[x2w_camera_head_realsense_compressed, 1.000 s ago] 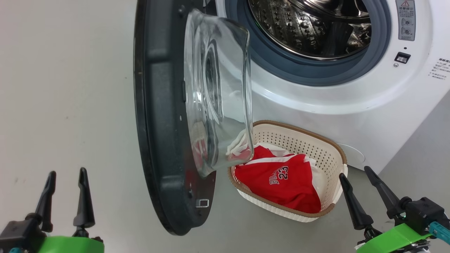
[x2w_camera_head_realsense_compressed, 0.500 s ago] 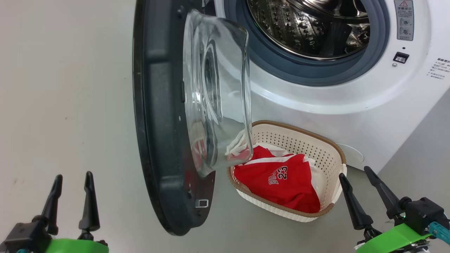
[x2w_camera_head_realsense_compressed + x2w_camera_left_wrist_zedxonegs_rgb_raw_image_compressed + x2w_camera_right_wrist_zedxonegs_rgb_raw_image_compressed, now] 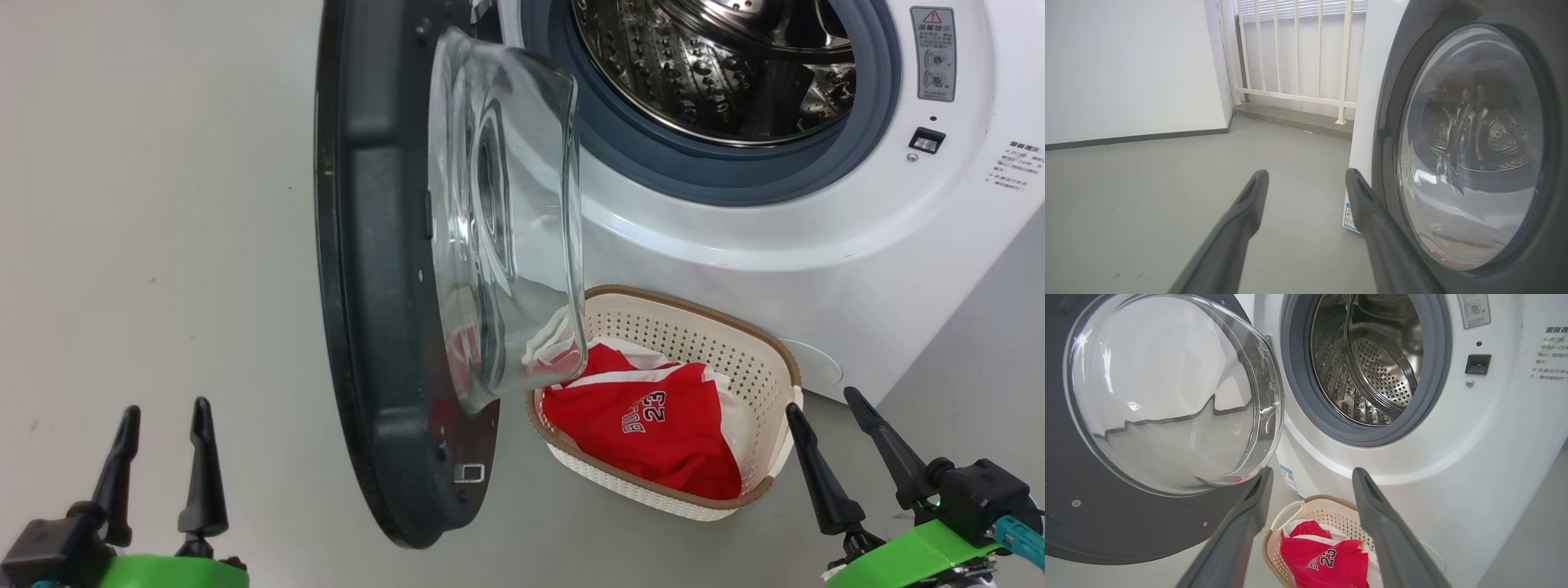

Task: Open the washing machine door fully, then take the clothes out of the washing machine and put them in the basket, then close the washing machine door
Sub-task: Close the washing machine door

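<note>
- The washing machine door (image 3: 384,269) is a large round disc with a glossy black rim and a matte dark grey inner frame. It stands swung open, nearly edge-on at centre-left of the head view.
- Its clear glass bowl window (image 3: 506,220) is smooth and bulges toward the right of that view.
- The washing machine (image 3: 775,269) is a smooth white box in the upper right of the head view. A grey-blue rubber gasket (image 3: 735,175) rings its round mouth, and behind that sits the shiny perforated steel drum (image 3: 702,73).
- The basket (image 3: 702,327) is cream plastic and rectangular with rounded corners. It has perforated walls and a brown woven-look rim.
- It sits on the smooth grey floor (image 3: 147,204) at lower centre-right, close in front of the machine and below its mouth. Its left end shows through the glass bowl.
- The clothes (image 3: 653,425) are red jersey fabric with white trim and a black "23". They lie bunched inside the basket with white cloth at the edges.
- The left hand (image 3: 165,406) sits in the lower left corner of the head view. Its two long, dark, tapering fingers are spread apart, with nothing held or touched. The door stands to its right, apart from it.
- The right hand (image 3: 820,398) is in the lower right corner, fingers likewise spread and empty.
- The basket's near right corner lies just beside the right hand's left fingertip.
- In the right wrist view the basket and clothes show at bottom centre, between the two fingers.
</note>
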